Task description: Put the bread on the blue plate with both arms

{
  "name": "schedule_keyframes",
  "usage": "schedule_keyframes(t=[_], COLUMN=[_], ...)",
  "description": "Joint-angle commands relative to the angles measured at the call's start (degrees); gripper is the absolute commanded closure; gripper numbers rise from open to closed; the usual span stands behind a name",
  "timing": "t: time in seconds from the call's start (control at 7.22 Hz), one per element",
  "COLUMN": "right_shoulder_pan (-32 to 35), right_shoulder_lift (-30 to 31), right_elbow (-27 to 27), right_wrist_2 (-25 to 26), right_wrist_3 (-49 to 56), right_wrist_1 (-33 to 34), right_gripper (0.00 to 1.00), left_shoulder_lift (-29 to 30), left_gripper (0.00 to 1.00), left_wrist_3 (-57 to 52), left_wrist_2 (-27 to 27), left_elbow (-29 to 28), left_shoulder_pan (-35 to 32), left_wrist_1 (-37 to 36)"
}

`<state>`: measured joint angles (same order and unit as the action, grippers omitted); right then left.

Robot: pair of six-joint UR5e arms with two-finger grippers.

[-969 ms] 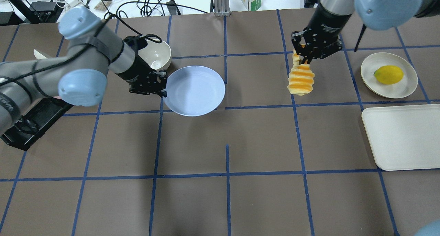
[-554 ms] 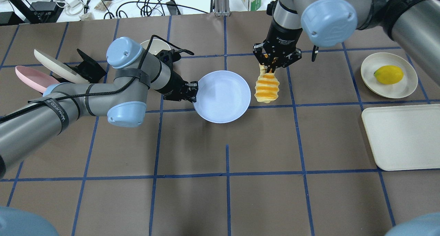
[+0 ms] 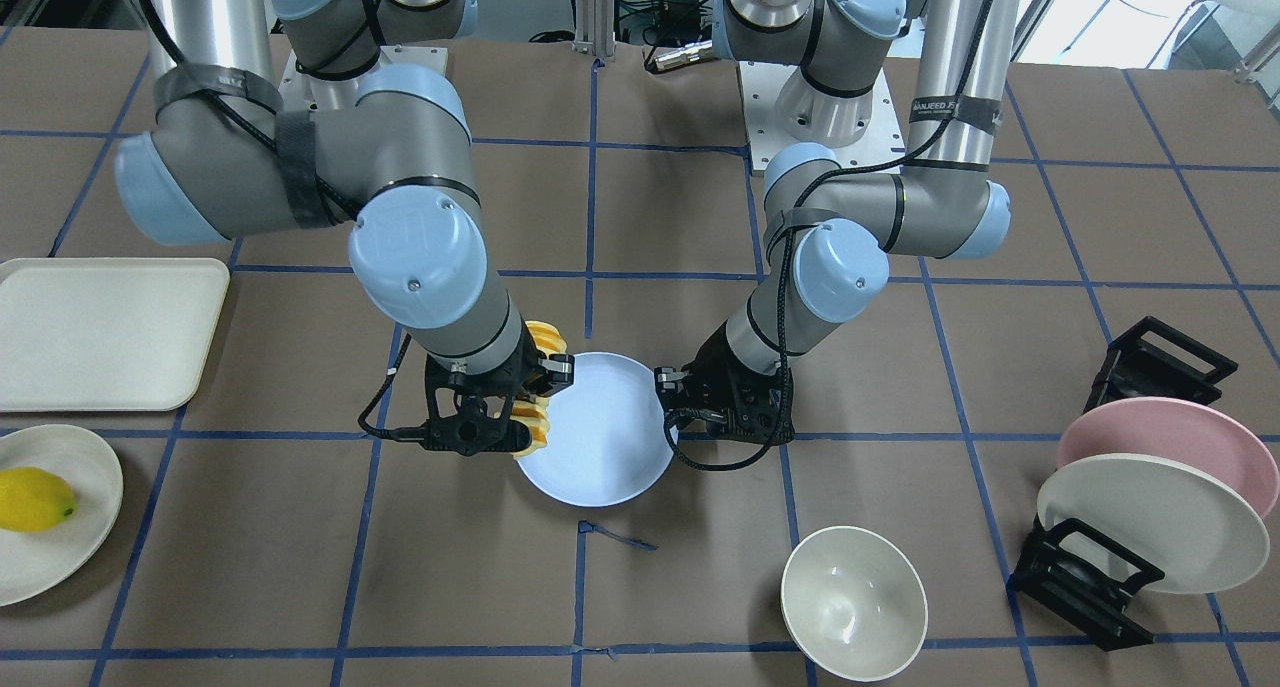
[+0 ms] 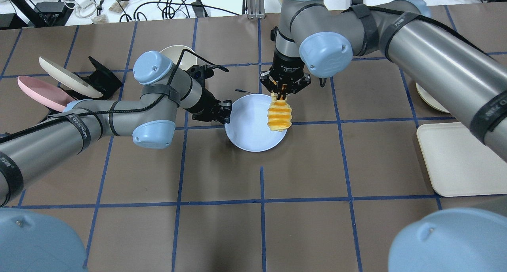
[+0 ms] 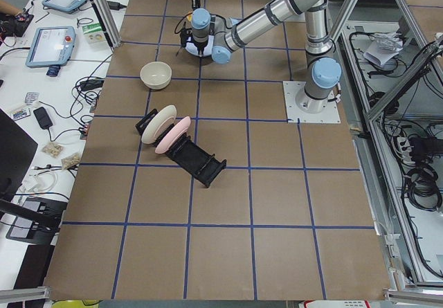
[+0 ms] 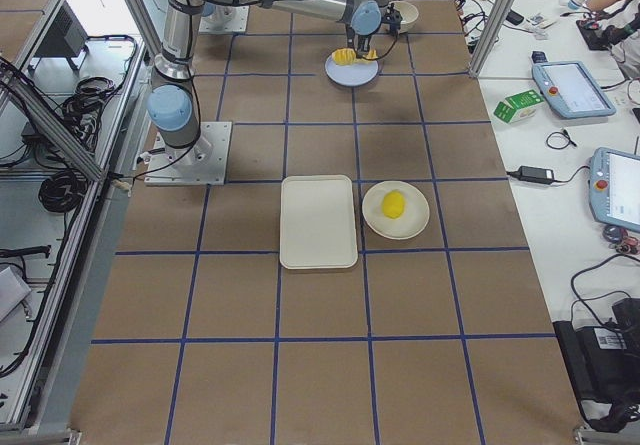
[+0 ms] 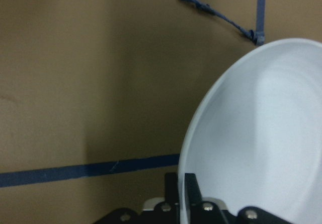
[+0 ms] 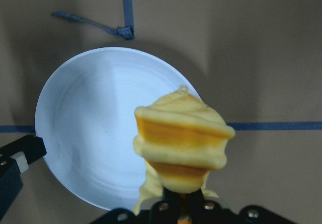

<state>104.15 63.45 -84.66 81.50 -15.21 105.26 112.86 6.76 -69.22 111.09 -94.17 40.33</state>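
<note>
The blue plate (image 4: 249,125) is near the table's middle, and my left gripper (image 4: 227,111) is shut on its left rim. The left wrist view shows the jaws pinching the plate's edge (image 7: 241,133). I cannot tell whether the plate rests on the table. My right gripper (image 4: 282,92) is shut on the upper end of the bread (image 4: 279,117). The bread hangs down over the plate's right part. In the right wrist view the bread (image 8: 181,141) hangs above the plate (image 8: 90,133). In the front view the bread (image 3: 543,339) is mostly hidden behind the right gripper (image 3: 515,419).
A cream bowl (image 3: 853,602) stands beyond the left arm. A black rack holds a pink plate (image 3: 1160,437) and a cream plate (image 3: 1150,522) at the far left. A cream tray (image 4: 463,161) and a lemon (image 3: 35,499) on a cream plate lie on the right.
My right arm carried the bread leftward, from beside the plate to over its right part. My left arm shifted the gripped plate to the right and lowered it.
</note>
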Motion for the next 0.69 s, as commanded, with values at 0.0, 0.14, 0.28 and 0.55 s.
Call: schedule_keyframes(t=[0.0,0.14,0.28,0.55], right_shoulder_pan=[1.66,2.19,2.63,2.98], right_shoulder_lift=[-3.76,-5.17,-6.49,-6.5], right_elbow=[0.02,-0.06,-0.32,-2.07], right_wrist_2=[-2.12,-5.18,-5.38,-5.38], right_wrist_3=[-0.08,-0.6,-0.78,-0.26], right_wrist_1=[3.1,6.77,7.59,7.68], right_gripper=[1.0,1.0,1.0,0.33], left_shoulder_lift=[-1.66,-3.33,-5.96,-11.59], left_gripper=[0.0,0.0,0.0,0.0], left_wrist_3=[-0.16,-0.43,-3.91,-7.28], left_wrist_2=[-0.47,-1.0,-1.61,-15.01], left_elbow=[-1.39,-3.32,-6.73,-16.65], left_shoulder_pan=[1.09,3.44,5.38,5.23], left_wrist_1=[-3.22,-1.06,8.27,32.5])
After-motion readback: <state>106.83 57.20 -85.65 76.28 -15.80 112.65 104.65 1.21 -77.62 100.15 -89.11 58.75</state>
